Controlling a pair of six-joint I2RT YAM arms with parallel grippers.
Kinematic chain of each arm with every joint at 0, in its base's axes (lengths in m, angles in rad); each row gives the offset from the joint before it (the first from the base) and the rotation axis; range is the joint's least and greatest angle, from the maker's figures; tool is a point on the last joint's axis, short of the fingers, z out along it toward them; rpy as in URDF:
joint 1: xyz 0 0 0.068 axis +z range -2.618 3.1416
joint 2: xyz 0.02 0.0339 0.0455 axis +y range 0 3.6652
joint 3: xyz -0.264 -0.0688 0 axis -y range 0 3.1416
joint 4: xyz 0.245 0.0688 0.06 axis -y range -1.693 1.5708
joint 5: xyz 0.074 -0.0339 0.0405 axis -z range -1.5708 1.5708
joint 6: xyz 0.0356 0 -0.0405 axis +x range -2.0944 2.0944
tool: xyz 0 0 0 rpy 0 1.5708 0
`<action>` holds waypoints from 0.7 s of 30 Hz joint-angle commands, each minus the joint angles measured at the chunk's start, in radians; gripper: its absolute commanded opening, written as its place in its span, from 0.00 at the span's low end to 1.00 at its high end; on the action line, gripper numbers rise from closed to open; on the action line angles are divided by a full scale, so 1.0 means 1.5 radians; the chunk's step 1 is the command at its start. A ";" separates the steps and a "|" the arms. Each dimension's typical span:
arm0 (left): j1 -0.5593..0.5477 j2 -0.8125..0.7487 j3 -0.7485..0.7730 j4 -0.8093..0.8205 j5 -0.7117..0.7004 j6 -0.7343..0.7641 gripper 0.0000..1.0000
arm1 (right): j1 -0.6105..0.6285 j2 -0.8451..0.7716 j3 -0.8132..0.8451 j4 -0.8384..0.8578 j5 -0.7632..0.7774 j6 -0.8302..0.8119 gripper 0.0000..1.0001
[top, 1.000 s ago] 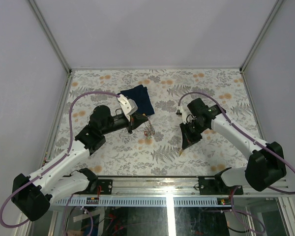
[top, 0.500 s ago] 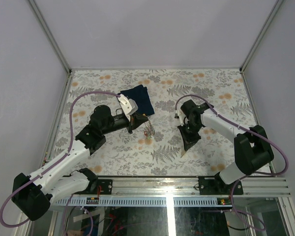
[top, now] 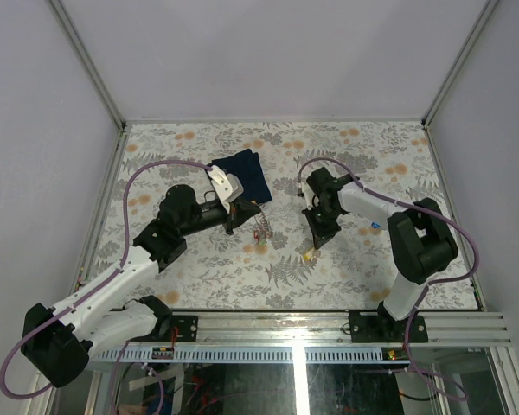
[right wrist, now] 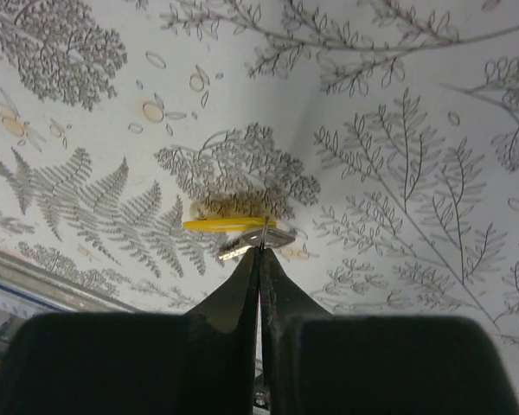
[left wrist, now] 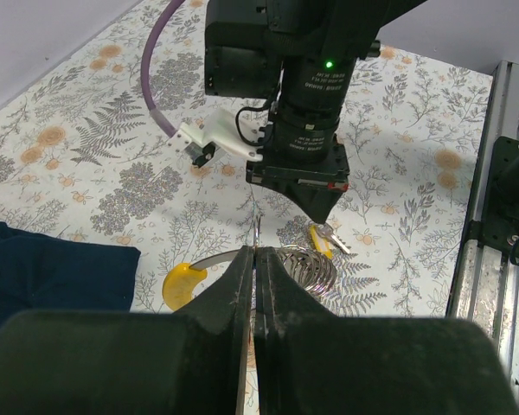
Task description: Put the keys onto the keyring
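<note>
**Desk:** What does the wide shot give us?

**Photographer:** A fern-print table [top: 199, 268] with a navy cloth [top: 249, 173] at 11 o'clock of its centre. The two arms do not meet; a clear gap lies between their grippers.

**Desk:** And the grippers?

**Photographer:** The left gripper [left wrist: 255, 259] has its fingers pressed together on a thin strand of wire, which looks to be part of the keyring [left wrist: 304, 262]. The ring's silvery coils hang just past the fingertips at 5 o'clock, near the middle of the table. The right gripper [right wrist: 259, 259], at 3 o'clock of the ring from overhead, pinches the head end of a yellow-tagged key [right wrist: 229, 226]. Whether that key touches the table, I cannot tell.

**Desk:** How will these pieces handle?

**Photographer:** Light and slick, I'd judge. The wire looks springy and apt to twist in a grip, so it is best held along its run with the open end left free. The key is stiff. Holding it by the head leaves the blade clear.

**Desk:** The small details?

**Photographer:** A second yellow tag [left wrist: 183, 284] lies at 9 o'clock of the left fingertips, and whether it is already threaded is unclear. A blue-tagged key [top: 374, 226] lies alone at 3 o'clock of the right gripper.
</note>
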 commanded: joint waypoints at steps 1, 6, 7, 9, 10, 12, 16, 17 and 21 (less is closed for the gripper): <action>0.005 -0.002 0.007 0.054 0.011 0.001 0.00 | 0.004 0.034 0.020 0.066 0.022 -0.009 0.00; 0.006 -0.001 0.007 0.053 0.010 0.002 0.00 | 0.004 0.035 0.018 0.111 0.037 -0.001 0.06; 0.006 -0.001 0.007 0.053 0.011 0.002 0.00 | 0.004 0.030 0.016 0.117 0.042 0.001 0.11; 0.006 -0.001 0.007 0.053 0.011 0.001 0.00 | 0.004 0.017 0.012 0.124 0.054 0.004 0.21; 0.006 -0.001 0.008 0.053 0.011 0.001 0.00 | 0.003 0.009 0.008 0.127 0.059 0.007 0.26; 0.006 -0.001 0.007 0.053 0.011 0.001 0.00 | 0.003 -0.005 -0.001 0.130 0.066 0.013 0.34; 0.006 0.000 0.007 0.053 0.012 0.000 0.00 | 0.004 -0.033 -0.035 0.147 0.075 0.037 0.39; 0.006 -0.001 0.007 0.053 0.012 -0.001 0.00 | 0.003 -0.042 -0.045 0.154 0.077 0.046 0.40; 0.007 0.000 0.007 0.054 0.012 0.000 0.00 | 0.003 -0.075 -0.080 0.184 0.081 0.075 0.40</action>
